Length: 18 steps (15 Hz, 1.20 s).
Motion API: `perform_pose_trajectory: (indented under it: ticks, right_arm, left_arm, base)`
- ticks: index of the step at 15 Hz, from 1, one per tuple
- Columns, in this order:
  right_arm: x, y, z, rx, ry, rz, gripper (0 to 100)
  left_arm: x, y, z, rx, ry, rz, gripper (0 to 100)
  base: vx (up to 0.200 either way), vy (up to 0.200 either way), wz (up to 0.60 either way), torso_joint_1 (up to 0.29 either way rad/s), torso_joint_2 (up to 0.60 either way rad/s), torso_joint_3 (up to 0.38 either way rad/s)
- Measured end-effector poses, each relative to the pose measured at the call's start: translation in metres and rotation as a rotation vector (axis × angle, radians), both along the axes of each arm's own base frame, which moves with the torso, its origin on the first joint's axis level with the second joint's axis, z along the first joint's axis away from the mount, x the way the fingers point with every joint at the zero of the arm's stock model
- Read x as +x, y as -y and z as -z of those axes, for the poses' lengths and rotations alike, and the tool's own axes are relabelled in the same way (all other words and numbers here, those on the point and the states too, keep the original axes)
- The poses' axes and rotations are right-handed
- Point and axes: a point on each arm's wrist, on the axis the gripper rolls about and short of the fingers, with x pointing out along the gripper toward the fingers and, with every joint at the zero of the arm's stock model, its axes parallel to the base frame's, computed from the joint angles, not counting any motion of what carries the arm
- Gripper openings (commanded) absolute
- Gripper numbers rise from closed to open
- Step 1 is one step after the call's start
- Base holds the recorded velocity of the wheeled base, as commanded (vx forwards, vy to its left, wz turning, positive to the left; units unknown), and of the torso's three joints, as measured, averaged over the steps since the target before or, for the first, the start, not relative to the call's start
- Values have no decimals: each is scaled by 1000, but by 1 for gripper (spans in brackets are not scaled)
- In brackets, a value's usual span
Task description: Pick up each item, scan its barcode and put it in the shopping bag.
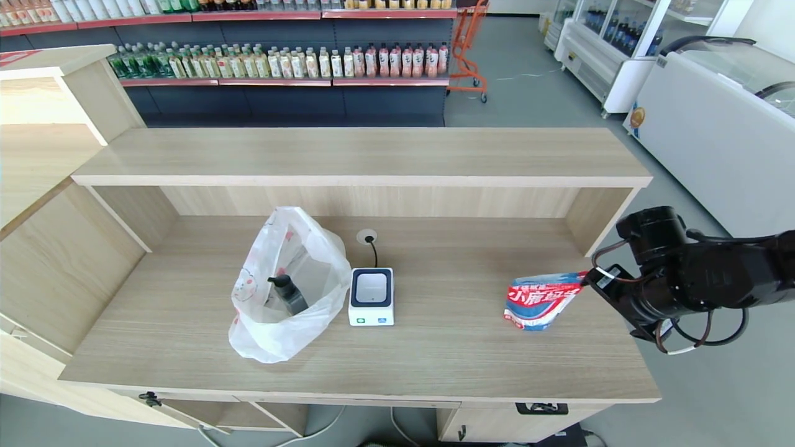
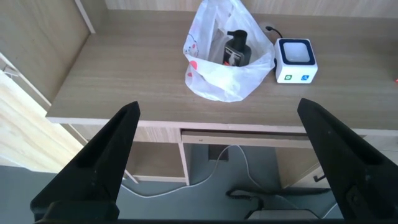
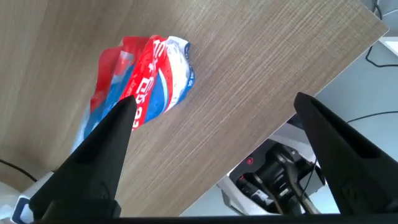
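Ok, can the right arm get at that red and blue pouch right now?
Probably yes: the right gripper is open right beside the pouch, with nothing on the counter between them.

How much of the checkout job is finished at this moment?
Done: the pump bottle stands in the shopping bag. In hand: nothing yet; the open right gripper is at the red and blue pouch on the counter. Remaining: grip that pouch, pass it over the scanner, bag it.

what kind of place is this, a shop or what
Most likely a convenience store checkout: a wooden counter with a barcode scanner and shopping bag, shelves of bottled drinks behind it, and a chest freezer to one side.
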Motion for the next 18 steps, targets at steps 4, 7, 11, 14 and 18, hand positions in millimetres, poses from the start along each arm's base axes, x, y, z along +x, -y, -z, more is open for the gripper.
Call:
perform_pose_trajectory:
  ticks: [4, 7, 11, 14, 18]
  right_arm:
    - [-3, -3, -10, -16, 27, -32, 100]
    - [-6, -5, -29, -26, 93, -59, 100]
    - [2, -4, -26, -27, 114, -55, 100]
    - [25, -9, -2, -25, 138, -63, 100]
    - [59, -25, 25, -35, 137, -116, 0]
  left_arm:
    - [0, 0, 0, 0, 0, 0, 100]
    - [0, 0, 0, 0, 0, 0, 100]
    - [0, 0, 0, 0, 0, 0, 100]
    - [0, 0, 0, 0, 0, 0, 100]
    - [0, 0, 0, 0, 0, 0, 100]
  base:
    - [0, 0, 0, 0, 0, 0]
    - [0, 0, 0, 0, 0, 0]
    - [0, 0, 0, 0, 0, 0]
    - [0, 0, 0, 0, 0, 0]
    - [0, 0, 0, 0, 0, 0]
